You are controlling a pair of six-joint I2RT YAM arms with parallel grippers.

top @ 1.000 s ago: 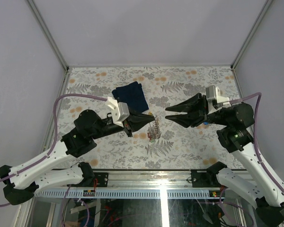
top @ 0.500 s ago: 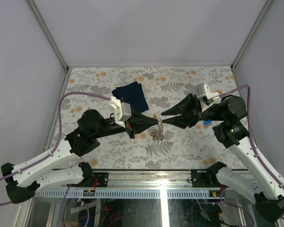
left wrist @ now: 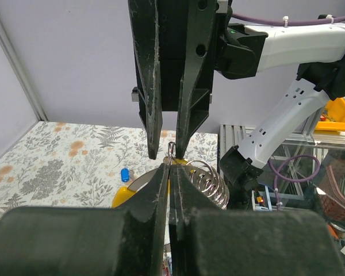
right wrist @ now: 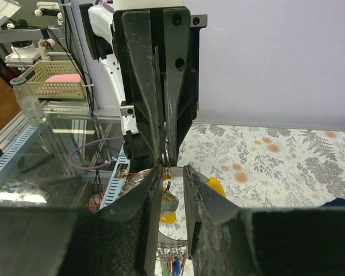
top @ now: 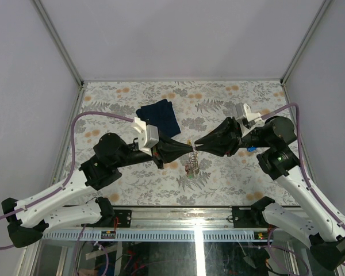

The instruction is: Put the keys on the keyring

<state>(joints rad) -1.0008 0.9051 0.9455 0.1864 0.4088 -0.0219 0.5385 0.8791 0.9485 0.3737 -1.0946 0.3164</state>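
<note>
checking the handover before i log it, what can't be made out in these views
- How many keys hang on the keyring: too small in top view; left gripper and right gripper cover them in wrist views.
- Whether the right gripper touches the keyring: tips overlap in top view, contact unclear in wrist views.
- Blue key: mostly behind the right arm in top view.

Pale grey walls (top: 178, 34), fern-patterned tabletop (top: 230, 178)
</note>
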